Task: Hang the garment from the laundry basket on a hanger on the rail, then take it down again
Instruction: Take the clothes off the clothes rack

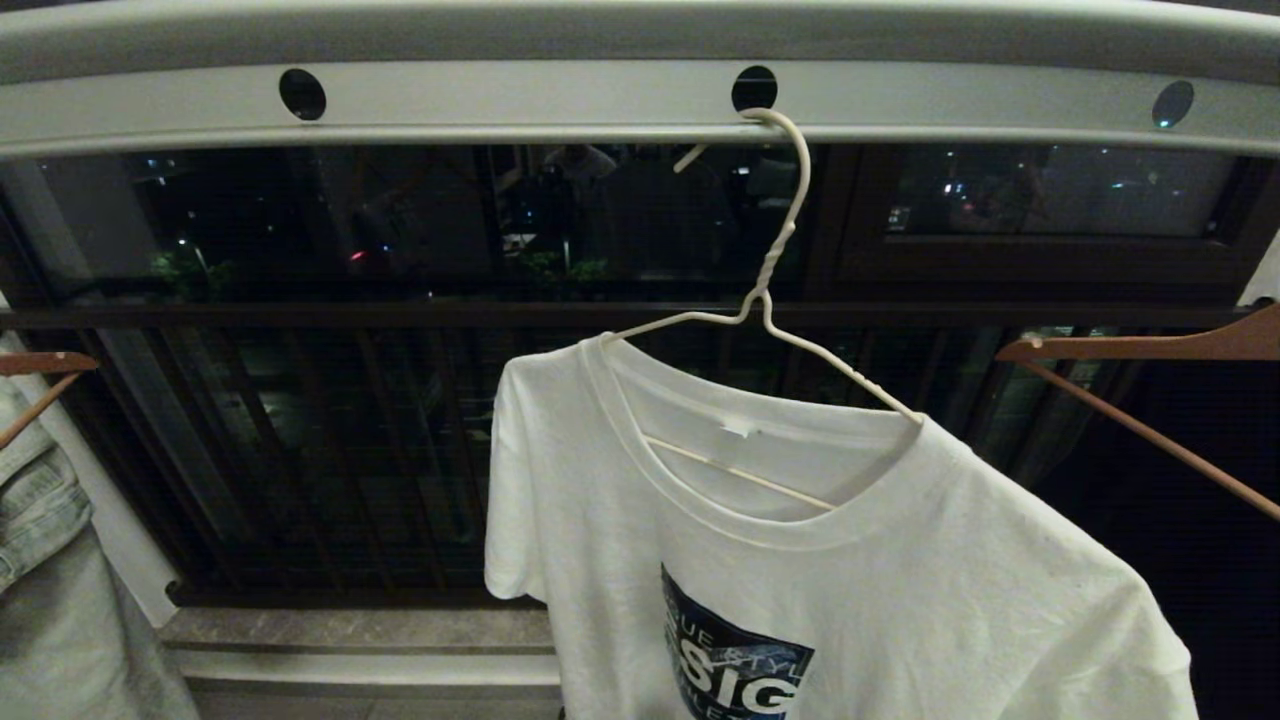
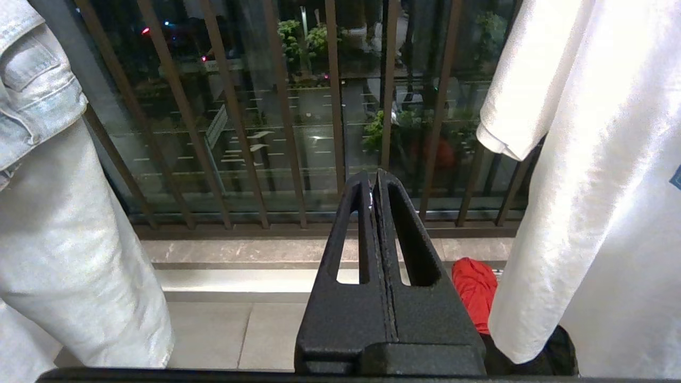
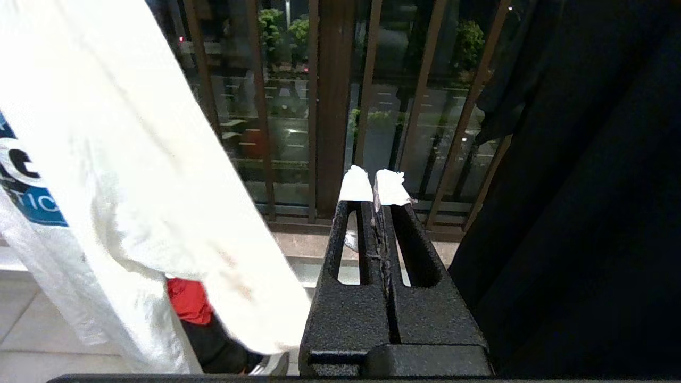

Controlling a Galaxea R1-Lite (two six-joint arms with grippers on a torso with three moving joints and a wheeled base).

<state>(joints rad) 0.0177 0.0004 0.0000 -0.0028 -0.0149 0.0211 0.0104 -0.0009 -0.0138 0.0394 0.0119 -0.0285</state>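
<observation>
A: Closest to you, L to R: left gripper (image 2: 375, 183) w/ fingers pressed together, holding nothing, between denim garment (image 2: 32, 96) and tee sleeve. Right gripper (image 3: 376, 186) same, clamped empty, white-taped tips, tee on one side, dark cloth (image 3: 585, 186) on the other.

B: Task status?

A: Your garment (image 1: 800, 560) is on the hanger (image 1: 770, 290), hooked into a hole in the rail (image 1: 520, 100). I'd say hanging's done; taking it down is left.

B: Views differ?

A: Head view shows hook, rail, wooden hangers (image 1: 1150, 350), no arms. Only wrist cams show grippers, floor, red cloth (image 2: 473, 290). Laundry basket not clearly visible anywhere.
</observation>
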